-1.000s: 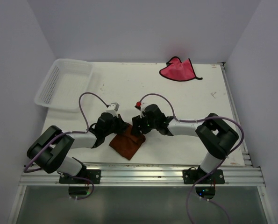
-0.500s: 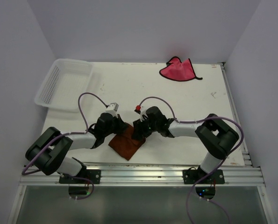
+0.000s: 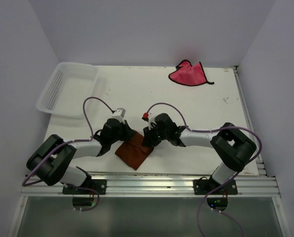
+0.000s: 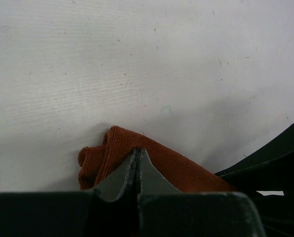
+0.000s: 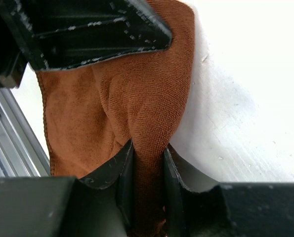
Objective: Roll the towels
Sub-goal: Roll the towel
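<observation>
Towels lie well apart: the brown towel (image 3: 134, 152) sits folded at the near edge of the table (image 3: 196, 113), between the two arms, and the pink towel (image 3: 189, 74) lies crumpled at the far edge, untouched.

The left gripper (image 4: 138, 153) has its jaws fully together, tips resting on the brown cloth near a folded corner; whether any cloth is caught between them cannot be told. The right gripper (image 5: 147, 148) has narrowed onto a raised fold of the same towel — the ridge of fabric runs straight between its fingers.

The step looks like starting the roll. To do it well, the right gripper should probably take only the fold's top layers, lift little, and turn the edge over toward the left side, while the left tips pin the cloth so it does not slide. A pinch too deep would likely drag the whole towel — a loose one would drop the fold.

No brand, label or readable writing shows in any view.
</observation>
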You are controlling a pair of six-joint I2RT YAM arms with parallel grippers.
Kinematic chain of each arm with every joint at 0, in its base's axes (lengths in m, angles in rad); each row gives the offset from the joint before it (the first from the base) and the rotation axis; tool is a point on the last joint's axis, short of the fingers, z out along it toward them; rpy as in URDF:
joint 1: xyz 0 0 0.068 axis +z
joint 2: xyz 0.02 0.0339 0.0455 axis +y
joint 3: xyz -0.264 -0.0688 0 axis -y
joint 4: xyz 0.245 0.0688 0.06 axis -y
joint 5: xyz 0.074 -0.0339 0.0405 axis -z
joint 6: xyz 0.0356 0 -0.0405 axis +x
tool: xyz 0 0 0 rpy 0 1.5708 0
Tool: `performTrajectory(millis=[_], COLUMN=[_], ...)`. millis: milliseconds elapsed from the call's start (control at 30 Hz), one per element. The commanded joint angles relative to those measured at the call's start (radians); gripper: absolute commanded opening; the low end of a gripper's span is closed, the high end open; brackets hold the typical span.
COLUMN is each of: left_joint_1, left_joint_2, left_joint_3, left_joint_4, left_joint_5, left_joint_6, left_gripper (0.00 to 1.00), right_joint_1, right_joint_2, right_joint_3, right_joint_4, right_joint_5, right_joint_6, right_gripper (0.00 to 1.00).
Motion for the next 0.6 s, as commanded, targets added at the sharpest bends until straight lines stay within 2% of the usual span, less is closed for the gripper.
performTrajectory(millis=[0,133,167,333,567], left_joint_1=[0.013,0.034,0.039,0.063,0.068], left_joint_2=[-0.010,-0.040,-0.054,-0.076,-0.094], left_joint_3=[0.024,0.076,0.088,0.178,0.215], left_joint_4=[-0.080,-0.129,-0.142,-0.215,-0.246], left_joint_5=[-0.107,-0.107,-0.107,-0.115,-0.083], left_joint_6=[0.060,0.065,0.066,0.075,0.063], left_gripper=[0.00,0.00,0.00,0.00,0.00], right_joint_1=[0.027,0.115,0.138,0.256,0.282], right_joint_2=[-0.053,-0.093,-0.100,-0.120,-0.088], right_joint_3=[-0.025,-0.019,-0.014,0.003,0.062], right_joint_4=[-0.115,-0.153,-0.172,-0.178,-0.264], right_joint_5=[0.042,0.205,0.312,0.590,0.890], right_joint_6=[-0.050,-0.090,-0.099,-0.096,-0.119], right_gripper=[0.14,0.07,0.07,0.05,0.05])
